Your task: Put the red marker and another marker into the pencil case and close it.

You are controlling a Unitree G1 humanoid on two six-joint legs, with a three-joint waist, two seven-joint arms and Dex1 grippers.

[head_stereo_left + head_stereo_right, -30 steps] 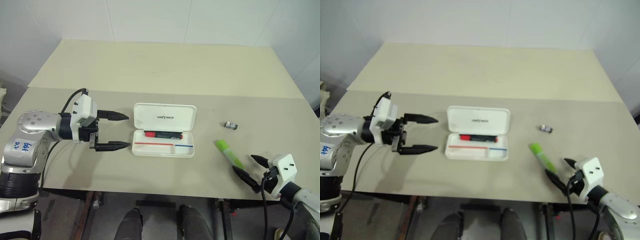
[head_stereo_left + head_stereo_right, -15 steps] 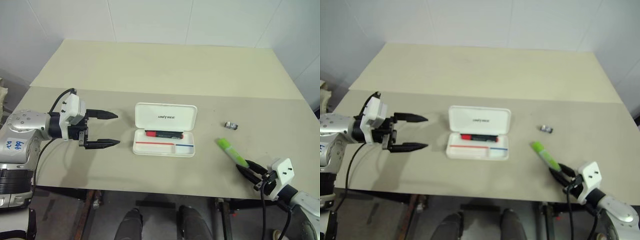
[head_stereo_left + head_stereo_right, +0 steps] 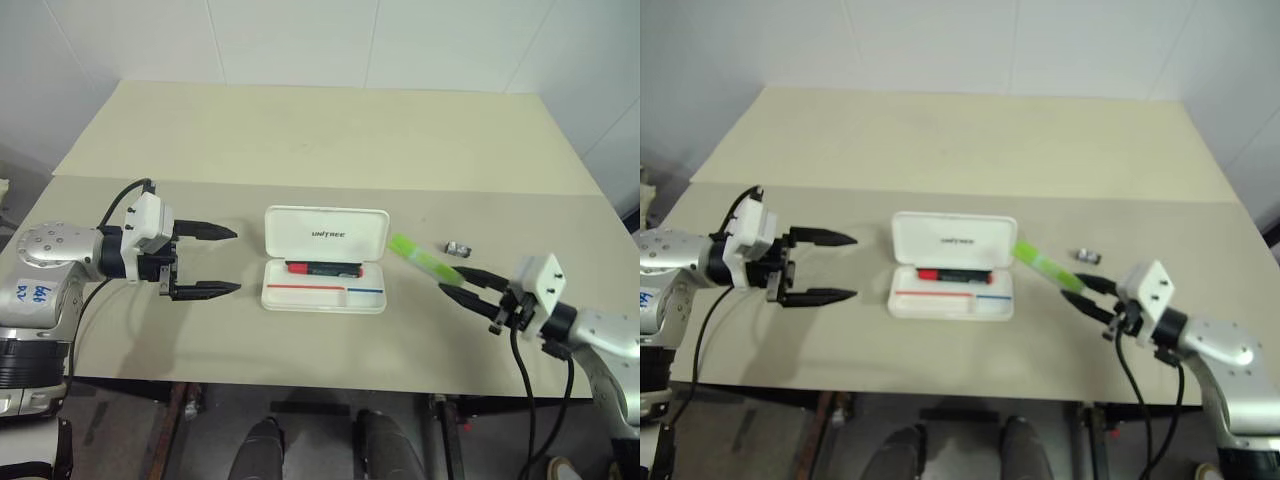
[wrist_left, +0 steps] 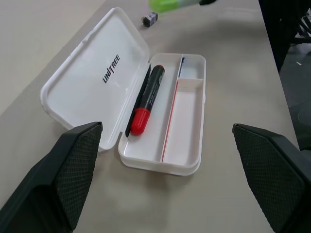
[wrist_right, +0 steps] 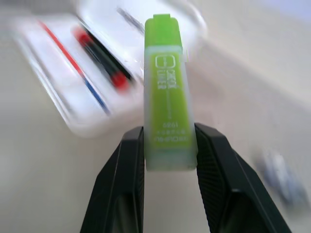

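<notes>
In the head views, the pencil case serves as the landmark: it lies open on the beige table, its lid folded flat on the far side and its tray toward the robot, an arrangement that leaves the tray free to receive items from above. The red marker lies inside the tray, in the compartment next to the hinge, so that part of the task appears complete. The right gripper is to the right of the case, its fingers clamped on the near end of the lime-green highlighter; the highlighter is held off the table, its free end pointing at the case's right edge, which suits a lengthwise insertion. The left gripper hangs to the left of the case with its fingers spread wide and nothing between them, probably standing by to steady the case or fold the lid. A small silver-black object lies on the table, right of the case and beyond the highlighter. In the left wrist view, the printed lid, the red marker and the bare front compartments are confirmed. In the right wrist view, both fingers press the sides of the highlighter's lower end, the case lying beyond its tip. The table is matte and uncluttered; white tiled walls enclose it behind.
</notes>
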